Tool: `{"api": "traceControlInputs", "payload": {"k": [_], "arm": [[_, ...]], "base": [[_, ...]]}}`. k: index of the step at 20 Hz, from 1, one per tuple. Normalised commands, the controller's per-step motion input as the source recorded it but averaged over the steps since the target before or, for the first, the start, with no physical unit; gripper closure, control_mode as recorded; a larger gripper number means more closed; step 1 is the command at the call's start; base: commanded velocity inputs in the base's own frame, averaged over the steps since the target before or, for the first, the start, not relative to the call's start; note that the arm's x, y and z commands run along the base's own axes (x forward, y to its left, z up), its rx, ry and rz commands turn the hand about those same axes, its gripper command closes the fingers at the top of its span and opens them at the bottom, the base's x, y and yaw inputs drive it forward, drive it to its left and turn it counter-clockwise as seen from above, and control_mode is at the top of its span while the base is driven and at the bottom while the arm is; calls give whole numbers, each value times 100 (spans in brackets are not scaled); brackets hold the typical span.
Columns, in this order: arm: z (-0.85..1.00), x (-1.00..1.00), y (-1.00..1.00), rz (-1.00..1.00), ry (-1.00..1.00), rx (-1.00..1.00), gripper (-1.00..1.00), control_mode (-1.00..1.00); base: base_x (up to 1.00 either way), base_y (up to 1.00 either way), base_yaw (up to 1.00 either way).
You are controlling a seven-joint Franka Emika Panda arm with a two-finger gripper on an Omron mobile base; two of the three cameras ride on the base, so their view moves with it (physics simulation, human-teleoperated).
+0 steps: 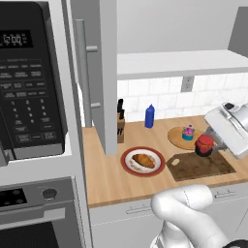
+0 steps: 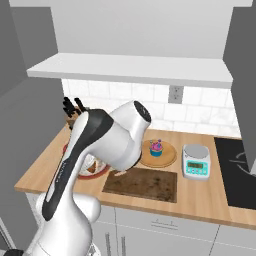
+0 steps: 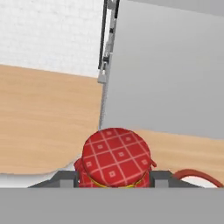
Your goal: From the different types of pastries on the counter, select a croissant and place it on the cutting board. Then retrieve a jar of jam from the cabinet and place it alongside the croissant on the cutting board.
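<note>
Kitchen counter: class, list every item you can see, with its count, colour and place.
microwave: one, black, built in at the left
cabinet: one, light grey, door open above the counter
knife block: one, dark, beside the door
bottle: one, blue, by the tiled wall
red-rimmed plate: one, white, near the counter's front
croissant: one, golden-brown, on the red-rimmed plate
wooden plate: one, light wood, behind the board
cupcake: one, blue and pink, on the wooden plate
cutting board: one, dark brown, counter front
jam jar: one, dark red, chequered lid, at the board's back edge
scale: one, white and teal, right of the board
arm: one, white, jaws closed on the jam jar
</note>
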Motion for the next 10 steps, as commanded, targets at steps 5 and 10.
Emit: {"api": "traceControlInputs", "payload": {"k": [5,10], "arm": [[0,-3,-29,21,6,9,100,-100],[0,-10,-17,10,3,1,100,-100]], "base": [[0,0,0],[0,0,0]]}}
